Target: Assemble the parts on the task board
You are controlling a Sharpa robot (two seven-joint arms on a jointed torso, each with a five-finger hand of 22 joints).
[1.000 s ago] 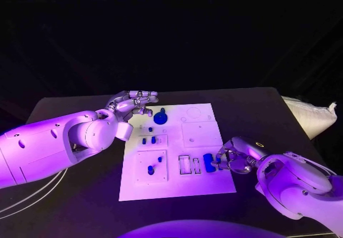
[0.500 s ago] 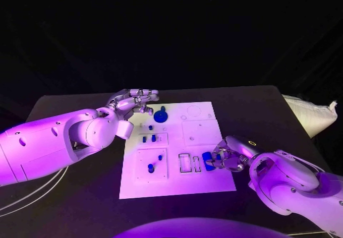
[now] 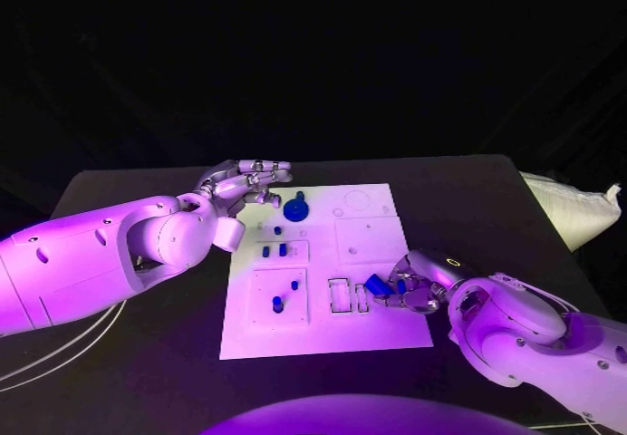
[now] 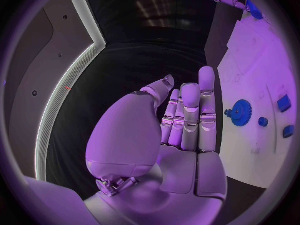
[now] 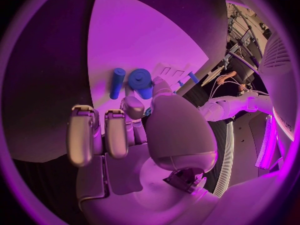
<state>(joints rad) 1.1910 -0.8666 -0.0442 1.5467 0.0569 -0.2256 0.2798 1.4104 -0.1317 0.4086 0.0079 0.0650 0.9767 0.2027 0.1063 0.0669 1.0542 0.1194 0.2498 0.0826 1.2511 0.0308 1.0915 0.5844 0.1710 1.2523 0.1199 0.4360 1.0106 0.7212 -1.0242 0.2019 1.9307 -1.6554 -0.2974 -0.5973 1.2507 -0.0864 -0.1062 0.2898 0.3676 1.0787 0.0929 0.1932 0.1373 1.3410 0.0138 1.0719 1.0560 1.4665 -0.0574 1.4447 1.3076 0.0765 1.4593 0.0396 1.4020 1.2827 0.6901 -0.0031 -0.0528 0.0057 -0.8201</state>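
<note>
Head view: right hand [image 3: 416, 288] pinching blue cylinder [image 3: 378, 285] above board [image 3: 379, 335] slots, not seated yet. Left hand [image 3: 245, 186] empty, fingers loose, beside gear [image 3: 296, 211]. Plenty left.

Black tabletop [image 3: 157, 362] — dark, matte, far edge running across behind board. White board [image 3: 327, 326] lies flat at tabletop's middle, long side running away from robot. Pale cables [image 3: 53, 358] trail over tabletop's near-left corner, beside left arm. White bag [image 3: 575, 210] sits off right edge — whether on tabletop, cannot tell.
</note>
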